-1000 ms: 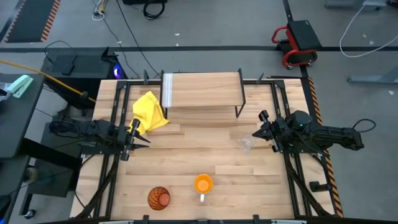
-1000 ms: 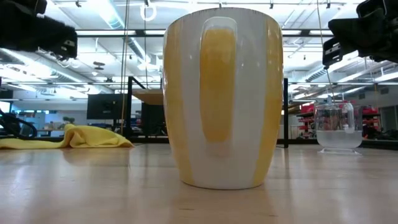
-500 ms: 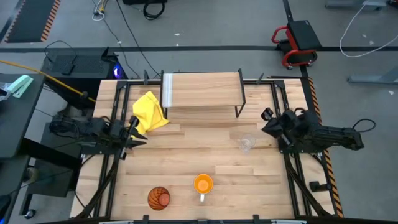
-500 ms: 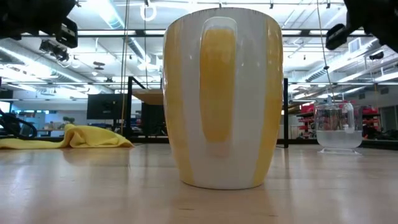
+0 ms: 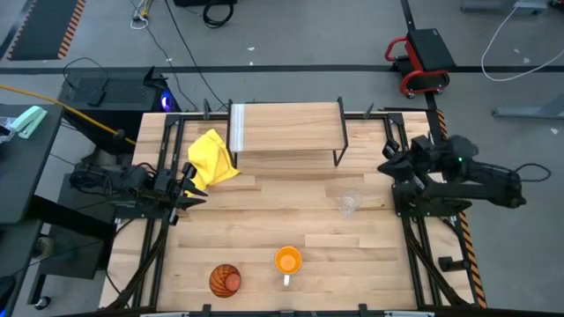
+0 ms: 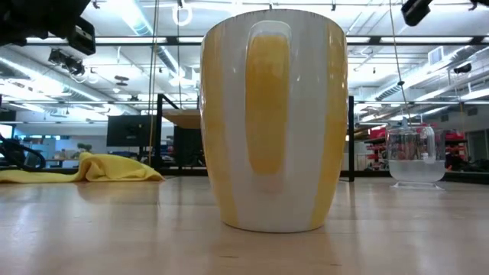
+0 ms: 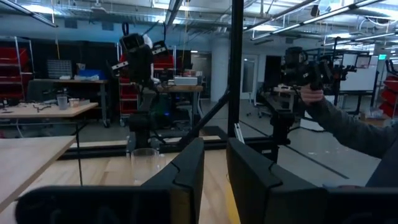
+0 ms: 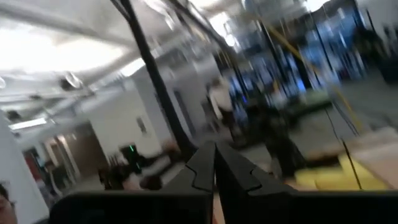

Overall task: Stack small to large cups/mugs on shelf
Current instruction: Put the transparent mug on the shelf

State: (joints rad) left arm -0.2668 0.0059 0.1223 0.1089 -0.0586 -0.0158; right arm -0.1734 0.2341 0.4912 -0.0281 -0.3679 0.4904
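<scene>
Withdrawing from the clear cup (image 5: pixel 350 203), our right gripper (image 5: pixel 389 162), fingers pressed together, is rising toward the right edge; left gripper (image 5: pixel 189 192) is waiting slightly parted; nothing is sitting on the shelf (image 5: pixel 286 126) yet.

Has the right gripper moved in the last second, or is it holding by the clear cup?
Yes. In the high view the right gripper has pulled back from the clear cup, toward the table's right edge and the shelf end.
</scene>
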